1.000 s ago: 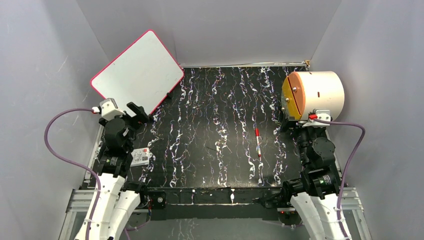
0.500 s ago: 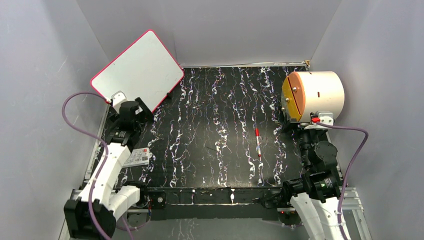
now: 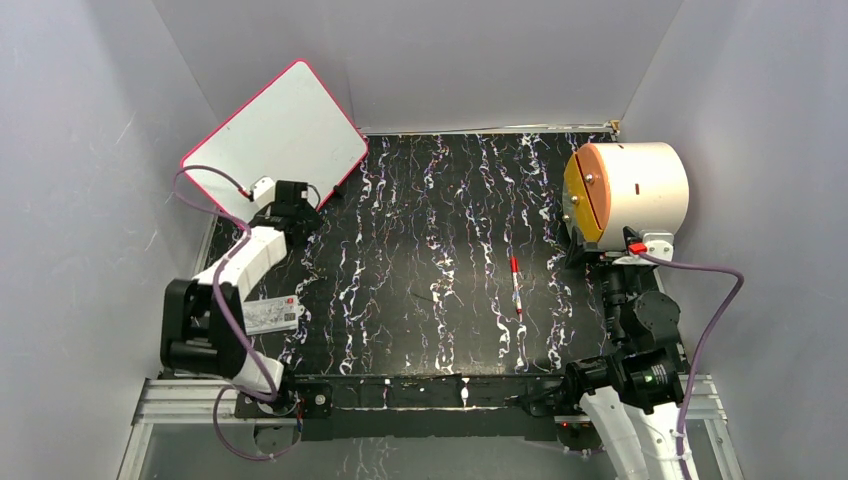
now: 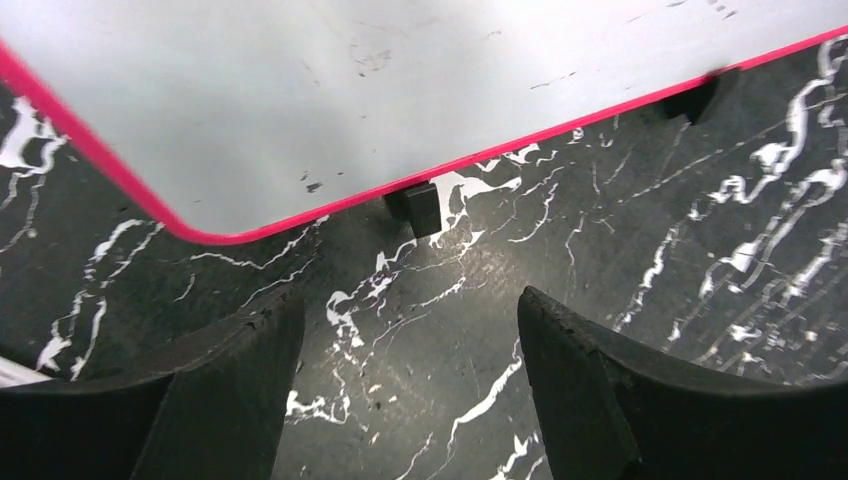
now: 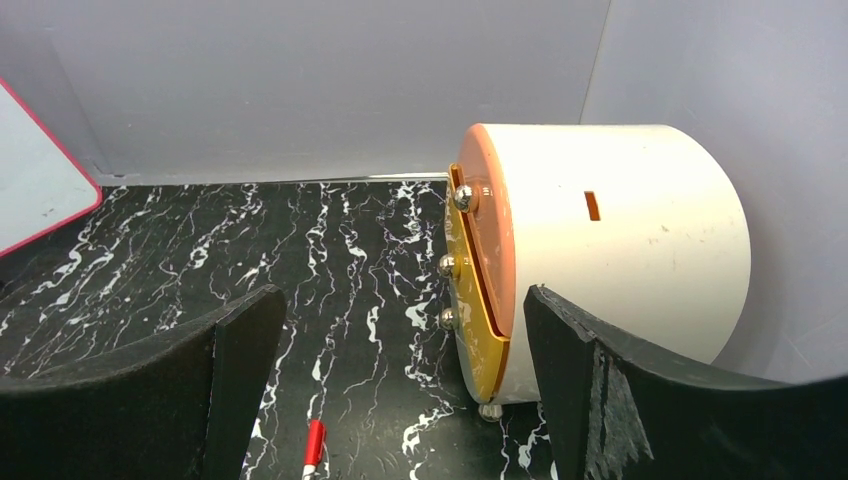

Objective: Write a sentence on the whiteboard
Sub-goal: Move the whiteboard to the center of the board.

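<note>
Left wrist view: large white rectangular whiteboard with red-pink rim [image 4: 350, 90] stands tilted at the far-left corner of the black marbled surface [image 4: 600, 230]. Left end effector [image 4: 410, 335] is spread and empty, just short of the board's lower edge, arm stretched forward. Right end effector [image 5: 400, 340] is spread and empty, arm folded.

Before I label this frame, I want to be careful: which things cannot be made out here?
- Left wrist view: the whiteboard is cut off by the top and side edges; only one corner shows.
- Right wrist view: the marker is cut off by the bottom edge.
- Top view: the card print is too small to read.
</note>
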{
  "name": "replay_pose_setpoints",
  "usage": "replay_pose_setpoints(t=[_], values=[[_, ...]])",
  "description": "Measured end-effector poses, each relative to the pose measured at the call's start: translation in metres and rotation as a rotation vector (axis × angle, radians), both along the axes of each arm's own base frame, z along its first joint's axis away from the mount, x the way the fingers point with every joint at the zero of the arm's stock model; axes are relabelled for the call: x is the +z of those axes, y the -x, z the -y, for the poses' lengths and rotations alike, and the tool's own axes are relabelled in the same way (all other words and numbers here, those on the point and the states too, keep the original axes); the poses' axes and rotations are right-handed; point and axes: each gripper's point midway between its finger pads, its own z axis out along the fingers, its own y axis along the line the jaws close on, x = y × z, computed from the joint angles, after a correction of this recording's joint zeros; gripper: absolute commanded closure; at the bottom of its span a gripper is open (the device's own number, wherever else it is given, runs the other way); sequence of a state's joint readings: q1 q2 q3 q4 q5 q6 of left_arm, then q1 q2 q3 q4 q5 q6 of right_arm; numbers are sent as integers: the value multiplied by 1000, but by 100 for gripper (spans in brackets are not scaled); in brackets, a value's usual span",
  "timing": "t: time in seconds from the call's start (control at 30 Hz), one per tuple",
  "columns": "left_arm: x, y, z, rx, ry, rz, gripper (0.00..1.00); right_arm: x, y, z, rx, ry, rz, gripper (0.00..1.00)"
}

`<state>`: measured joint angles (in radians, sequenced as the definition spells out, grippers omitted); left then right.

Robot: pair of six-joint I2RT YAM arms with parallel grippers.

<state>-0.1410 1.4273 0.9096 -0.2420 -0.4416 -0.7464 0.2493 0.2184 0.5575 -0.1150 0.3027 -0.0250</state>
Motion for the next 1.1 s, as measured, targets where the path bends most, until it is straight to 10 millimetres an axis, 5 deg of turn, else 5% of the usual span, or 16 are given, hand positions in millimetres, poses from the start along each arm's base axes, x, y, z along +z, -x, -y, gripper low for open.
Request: replay_pose_setpoints(t=[0.3,0.7,1.0,1.1], values=[[-44,-23,0,44,-53,-93,42,-3,1,0,3,-3,4,1],[-63,-48,-6,86,-119,-90,65,-2,2,0,2,-5,10,1],[-71,-49,-14,108,-155,-102,99,-2,3,0,4,-6,13,1],[-72,-52,-17,100,-151,-88,100,-1,3,0,4,-7,16,1]])
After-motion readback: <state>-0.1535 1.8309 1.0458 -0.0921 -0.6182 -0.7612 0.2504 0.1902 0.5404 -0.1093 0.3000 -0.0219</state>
